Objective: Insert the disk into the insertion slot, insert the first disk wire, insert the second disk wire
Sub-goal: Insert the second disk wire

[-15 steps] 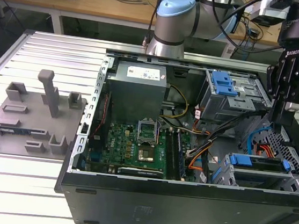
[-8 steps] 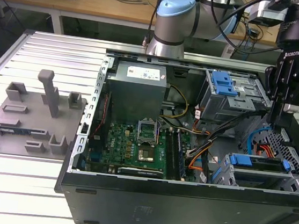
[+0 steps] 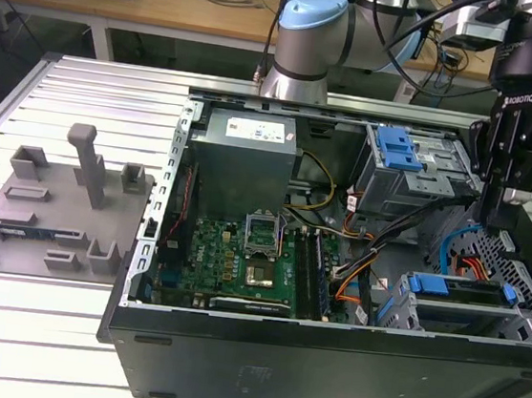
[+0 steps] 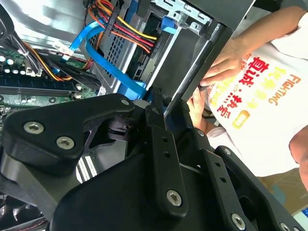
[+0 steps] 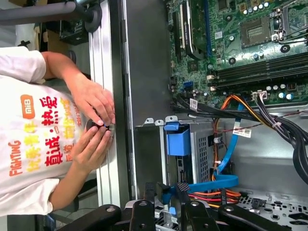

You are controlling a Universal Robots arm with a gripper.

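An open desktop computer case [image 3: 325, 359] lies on its side on a ribbed aluminium table [image 3: 85, 102], with the green motherboard [image 3: 239, 263] facing up. In the exterior view the disk [image 3: 462, 291] sits inside the insertion slot [image 3: 511, 323], a perforated grey cage at the case's near corner on the exterior view's right. The disk lies flat, and its long axis runs across the case from the exterior view's left to right, with its blue carrier tab toward the motherboard.

The black gripper [image 3: 503, 212] hangs pointing down just behind the cage, at the blue flat cable [image 3: 453, 241] and the orange and red wire bundle there. In the first wrist view the fingertips [image 5: 182, 188] sit part open near the blue cable's [image 5: 211, 183] connector end, not yet pinching it.

A grey power supply [image 3: 241, 163] and a taller bay with a blue latch [image 3: 399, 149] sit toward the far side. A grey plastic fixture [image 3: 53, 208] rests on the table at the exterior view's left. In both wrist views a person's hands [image 5: 94, 125] rest at the table edge beside the case.
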